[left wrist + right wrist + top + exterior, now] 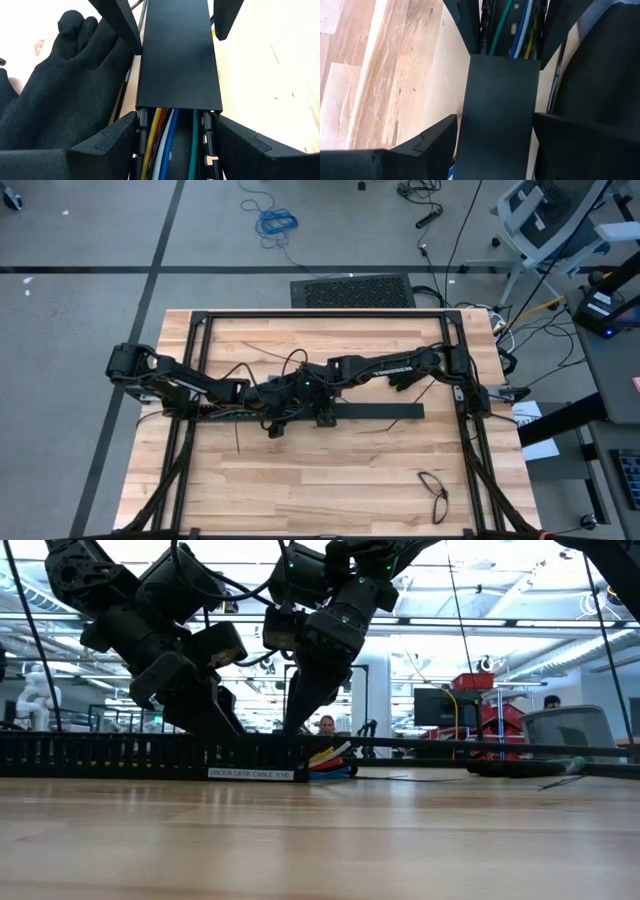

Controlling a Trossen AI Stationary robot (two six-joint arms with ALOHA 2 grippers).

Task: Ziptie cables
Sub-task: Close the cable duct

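Note:
A long black slotted bar point(215, 411) lies across the table's middle. Inside it run the cables point(167, 140), yellow, red, white, blue and green. A flat black cover point(177, 55) has its left end over the bar, reaching toward the table's right edge point(385, 412). My left gripper point(172, 130) straddles the uncovered bar just short of the cover's end. My right gripper point(495, 125) comes slanting down from the right, its fingers on either side of the cover. The two grippers stand close together point(260, 710). My left gripper has the slotted bar's two side walls point(141, 125) between its fingers, which slant down from the table's left and lie along the bar. The bar rests on the table. My right gripper has the cover's two long edges point(466, 125) between its fingers, close to the cover's left end. Its fingers slant steeply down from the right. The cover juts out past the bar's right end.
A black glove-like cloth point(60, 80) lies beside the bar by the grippers. Thin black strips point(240, 438) lie loose on the wood. A black cord loop point(433, 490) lies near the front right. Black frame rails point(320, 315) border the table.

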